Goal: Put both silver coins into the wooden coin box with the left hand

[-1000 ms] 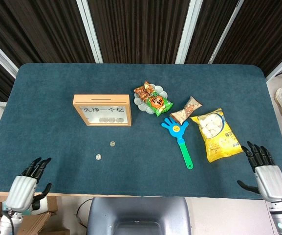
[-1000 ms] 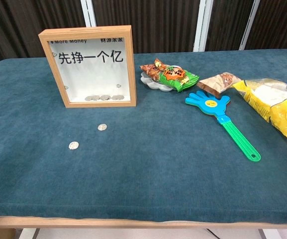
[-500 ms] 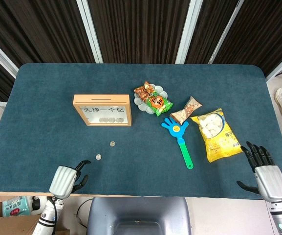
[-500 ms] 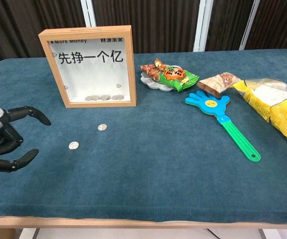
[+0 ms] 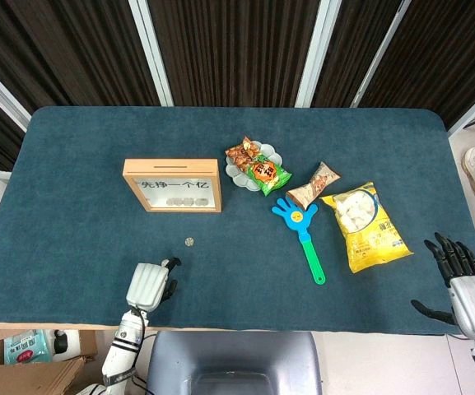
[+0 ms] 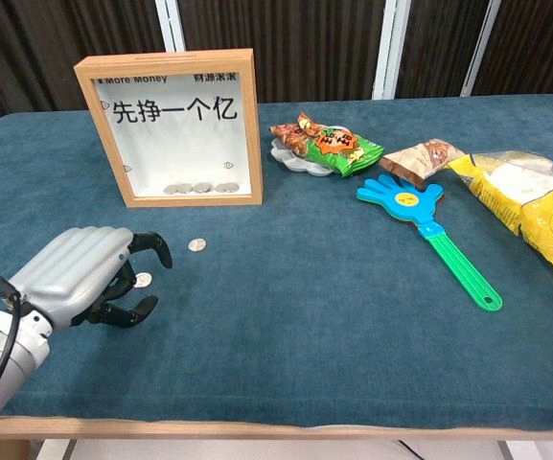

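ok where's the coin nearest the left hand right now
In the chest view the nearer silver coin lies on the blue table, just under the fingertips of the left hand, in front of the wooden coin box.

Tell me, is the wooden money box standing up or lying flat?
Standing up: the wooden coin box stands on its edge, front facing the chest view.

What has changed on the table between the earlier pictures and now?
The left hand moved in from the table's left edge to the nearer silver coin, its fingers curled above it; contact is unclear. The right hand moved slightly up and to the right. The farther coin, coin box and snacks stayed put.
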Action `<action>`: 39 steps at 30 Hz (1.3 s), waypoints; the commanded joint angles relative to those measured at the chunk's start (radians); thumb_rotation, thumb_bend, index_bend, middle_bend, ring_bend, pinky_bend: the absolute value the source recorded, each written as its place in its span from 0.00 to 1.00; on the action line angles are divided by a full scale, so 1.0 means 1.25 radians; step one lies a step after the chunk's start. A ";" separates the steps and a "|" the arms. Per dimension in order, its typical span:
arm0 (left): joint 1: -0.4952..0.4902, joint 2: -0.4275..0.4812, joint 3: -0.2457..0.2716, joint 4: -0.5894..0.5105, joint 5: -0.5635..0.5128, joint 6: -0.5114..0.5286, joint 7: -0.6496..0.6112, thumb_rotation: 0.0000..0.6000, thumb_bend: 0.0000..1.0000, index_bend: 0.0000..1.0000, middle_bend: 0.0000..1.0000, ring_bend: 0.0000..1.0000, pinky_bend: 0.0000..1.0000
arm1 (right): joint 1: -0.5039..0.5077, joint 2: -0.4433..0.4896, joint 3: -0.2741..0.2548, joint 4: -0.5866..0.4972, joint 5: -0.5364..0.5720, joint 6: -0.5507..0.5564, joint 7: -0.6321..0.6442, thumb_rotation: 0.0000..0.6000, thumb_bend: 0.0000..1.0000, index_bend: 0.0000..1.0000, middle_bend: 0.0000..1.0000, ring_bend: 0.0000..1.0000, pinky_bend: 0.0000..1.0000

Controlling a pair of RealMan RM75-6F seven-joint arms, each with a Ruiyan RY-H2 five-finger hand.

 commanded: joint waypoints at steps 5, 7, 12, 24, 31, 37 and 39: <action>-0.020 -0.039 -0.016 0.071 -0.035 0.001 0.005 1.00 0.35 0.40 1.00 1.00 1.00 | -0.003 0.005 0.001 0.003 0.000 0.006 0.011 1.00 0.15 0.00 0.00 0.00 0.00; -0.022 -0.040 -0.016 0.080 -0.044 -0.001 0.010 1.00 0.35 0.40 1.00 1.00 1.00 | -0.003 0.005 0.001 0.003 0.001 0.005 0.013 1.00 0.15 0.00 0.00 0.00 0.00; -0.023 -0.037 -0.011 0.082 -0.055 0.004 0.024 1.00 0.35 0.41 1.00 1.00 1.00 | -0.002 0.004 0.000 0.003 -0.001 0.001 0.008 1.00 0.15 0.00 0.00 0.00 0.00; -0.031 -0.037 -0.012 0.093 -0.086 0.006 0.044 1.00 0.35 0.42 1.00 1.00 1.00 | -0.002 0.003 -0.002 0.002 -0.005 0.002 0.003 1.00 0.15 0.00 0.00 0.00 0.00; -0.036 -0.039 -0.011 0.096 -0.103 0.005 0.062 1.00 0.35 0.42 1.00 1.00 1.00 | -0.003 0.003 -0.001 0.002 -0.005 0.004 0.006 1.00 0.15 0.00 0.00 0.00 0.00; -0.039 -0.041 -0.012 0.094 -0.121 0.005 0.086 1.00 0.36 0.42 1.00 1.00 1.00 | -0.003 0.003 -0.002 0.003 -0.007 0.004 0.005 1.00 0.15 0.00 0.00 0.00 0.00; -0.040 -0.042 -0.014 0.092 -0.125 0.008 0.091 1.00 0.36 0.42 1.00 1.00 1.00 | -0.003 0.002 -0.002 0.003 -0.006 0.003 0.004 1.00 0.15 0.00 0.00 0.00 0.00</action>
